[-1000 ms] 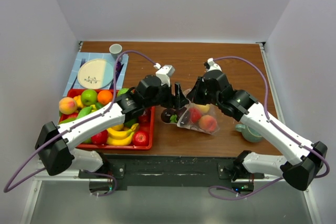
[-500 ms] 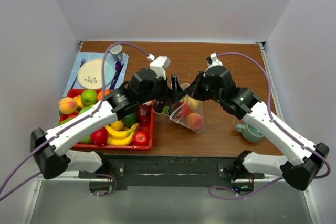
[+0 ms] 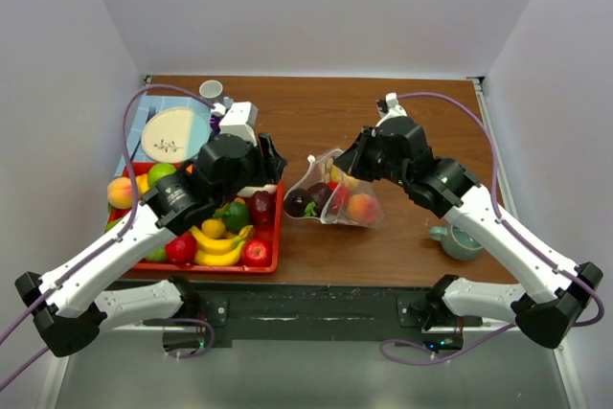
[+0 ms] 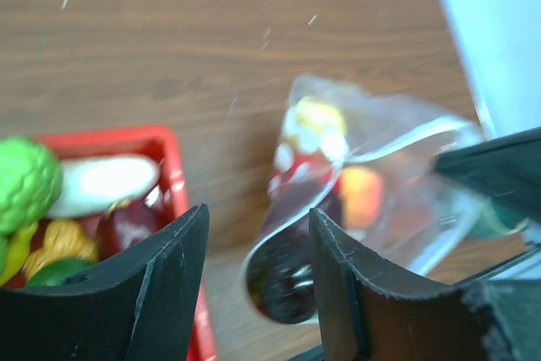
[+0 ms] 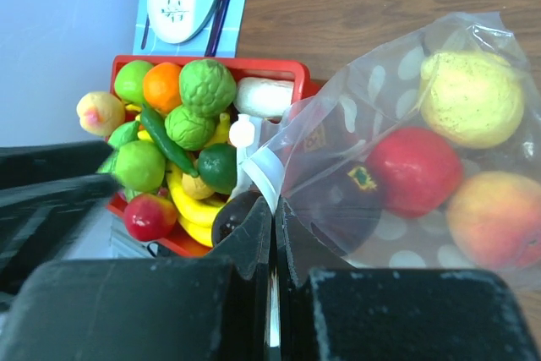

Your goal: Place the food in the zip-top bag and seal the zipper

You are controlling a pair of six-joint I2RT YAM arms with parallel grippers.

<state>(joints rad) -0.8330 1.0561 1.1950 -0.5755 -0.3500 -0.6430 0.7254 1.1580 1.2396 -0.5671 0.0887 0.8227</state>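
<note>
The zip-top bag (image 3: 337,200) hangs from my right gripper above mid-table, clear with white dots. Inside it are a yellow fruit (image 5: 470,97), a red apple (image 5: 412,171), a peach (image 5: 494,219) and a dark plum (image 5: 342,200). My right gripper (image 5: 275,209) is shut on the bag's mouth edge, where the pale zipper (image 5: 272,173) runs; from above the right gripper (image 3: 338,166) sits at the bag's far corner. My left gripper (image 3: 271,162) hangs open over the tray's right end, apart from the bag. Nothing lies between the left gripper's (image 4: 258,238) fingers, and the bag (image 4: 380,179) shows beyond them.
A red tray (image 3: 276,237) on the left holds more food: bananas (image 3: 218,246), red apples, green fruit and a peach (image 3: 122,191). Behind it a plate (image 3: 172,131) lies on a blue mat, with a cup (image 3: 211,91). A teal mug (image 3: 458,241) stands right of the bag.
My left gripper has pulled back leftward from the bag's mouth to above the tray, and its jaws have narrowed. The bag has shifted a little in my right gripper's hold.
</note>
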